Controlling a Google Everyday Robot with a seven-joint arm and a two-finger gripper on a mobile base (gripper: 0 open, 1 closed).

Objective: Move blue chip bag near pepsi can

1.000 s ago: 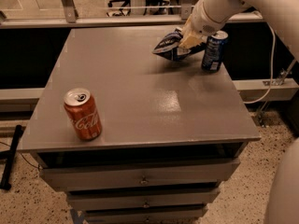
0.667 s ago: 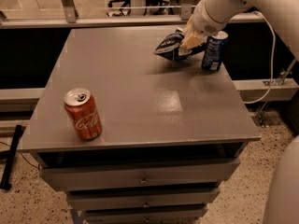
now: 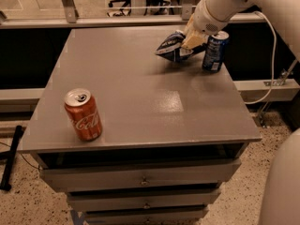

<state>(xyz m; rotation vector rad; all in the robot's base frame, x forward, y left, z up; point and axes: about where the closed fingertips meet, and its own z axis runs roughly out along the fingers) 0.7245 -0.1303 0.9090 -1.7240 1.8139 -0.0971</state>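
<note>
My jaws are opening on the blue chip bag (image 3: 169, 47), releasing it just beside the pepsi can (image 3: 214, 51).

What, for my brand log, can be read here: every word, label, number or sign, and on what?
"Coca-Cola": white script on the red Coca-Cola can, front left of the table.
Too blurred to read: white lettering on the pepsi can.
Too blurred to read: white markings on the blue chip bag.
None: the gripper, at the blue chip bag beside the pepsi can.
</note>
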